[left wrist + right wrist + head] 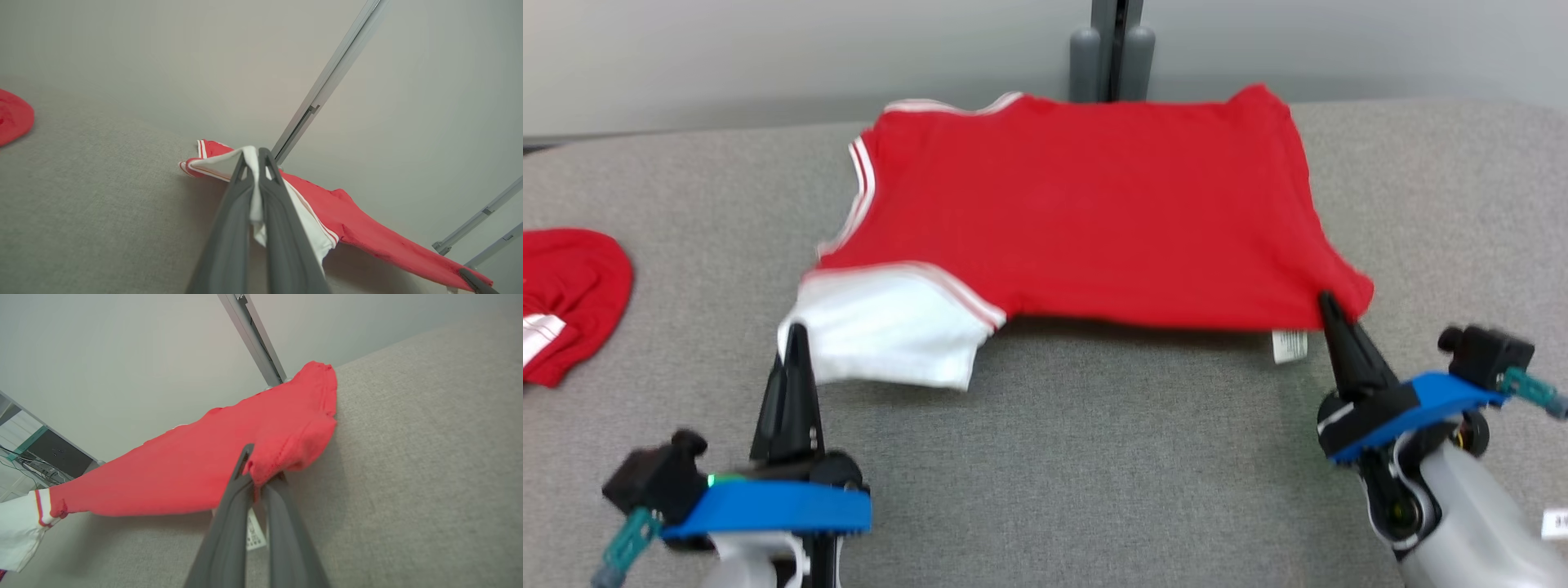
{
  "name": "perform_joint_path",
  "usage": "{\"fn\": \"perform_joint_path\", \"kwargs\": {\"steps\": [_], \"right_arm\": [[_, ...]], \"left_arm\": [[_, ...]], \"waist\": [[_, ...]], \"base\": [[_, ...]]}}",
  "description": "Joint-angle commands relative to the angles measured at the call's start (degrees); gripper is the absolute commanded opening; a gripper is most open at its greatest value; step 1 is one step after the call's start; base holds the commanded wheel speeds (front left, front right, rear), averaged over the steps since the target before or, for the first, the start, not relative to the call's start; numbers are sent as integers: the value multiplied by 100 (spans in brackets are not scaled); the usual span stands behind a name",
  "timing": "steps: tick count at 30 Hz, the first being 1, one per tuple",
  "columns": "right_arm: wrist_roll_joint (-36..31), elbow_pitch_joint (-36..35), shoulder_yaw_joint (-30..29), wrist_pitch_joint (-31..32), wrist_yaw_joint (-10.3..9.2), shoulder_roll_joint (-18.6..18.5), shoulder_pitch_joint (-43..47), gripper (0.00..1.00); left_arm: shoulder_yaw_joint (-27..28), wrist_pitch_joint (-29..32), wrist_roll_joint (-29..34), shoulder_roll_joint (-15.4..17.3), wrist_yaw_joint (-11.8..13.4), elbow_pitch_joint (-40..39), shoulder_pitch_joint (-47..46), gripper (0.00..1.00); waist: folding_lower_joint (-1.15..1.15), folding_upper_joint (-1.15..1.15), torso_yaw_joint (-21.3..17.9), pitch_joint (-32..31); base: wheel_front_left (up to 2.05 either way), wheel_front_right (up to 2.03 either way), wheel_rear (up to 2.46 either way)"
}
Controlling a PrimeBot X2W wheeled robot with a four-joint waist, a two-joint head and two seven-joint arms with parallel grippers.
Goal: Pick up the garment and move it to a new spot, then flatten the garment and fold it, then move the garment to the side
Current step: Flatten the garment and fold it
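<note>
Red shirt (1086, 212) with a white sleeve (890, 322) and white striped trim is lying spread on the grey fabric tabletop (1094, 457), sitting toward the far edge, about centre. Its long axis is running left to right across the head view. The neck and sleeve end is pointing to the robot's left, the hem end to its right. The near edge is hanging lifted off the tabletop between both hands, throwing a shadow under it.

The left hand (795, 339) is clamping together on the edge of the white sleeve, with white cloth showing between its fingers in the left wrist view. The right hand (1327, 302) is pinching shut on the near hem corner, red cloth bunching over its tips.

A small white label (1290, 345) is dangling under that corner, with print too small to read.

A second red garment (568, 294) is lying crumpled at the far left of the tabletop, well apart. A grey post (1112, 49) is standing behind the shirt.
</note>
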Motion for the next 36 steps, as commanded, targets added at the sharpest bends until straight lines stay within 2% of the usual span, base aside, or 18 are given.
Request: {"fn": "perform_joint_path", "kwargs": {"steps": [1, 5, 10, 18, 26, 36], "right_arm": [[-45, -34, -37, -26, 0, -27, 157, 0], [-174, -182, -354, -25, 0, 63, 870, 0], [-275, -456, -652, -11, 0, 106, 1715, 0], [-677, -1312, -1197, 454, 0, 180, 2912, 0], [-1200, -2119, -1749, 1126, 0, 556, 3255, 0], [-1463, -2472, -2063, 1792, 0, 831, 2772, 0]], "left_arm": [[47, -25, -4, -24, 20, -61, 105, 0], [108, -25, 22, -109, 90, -274, 891, 0], [28, -20, 116, -51, 169, -490, 1736, 0], [-282, 183, 265, -58, 369, -1034, 2506, 0], [-359, 267, 327, 29, 350, -1139, 2363, 0], [-393, 426, 383, 215, 101, -723, 1426, 0]], "waist": [[2, 0, -55, -112], [2, 0, 5, -449], [2, 0, 50, -793], [2, 0, 175, -940], [2, 0, 56, -782], [2, 0, -92, -637]], "base": [[0, 0, 0], [0, 0, 0], [0, 0, 0], [0, 0, 0], [0, 0, 0], [0, 0, 0]]}}
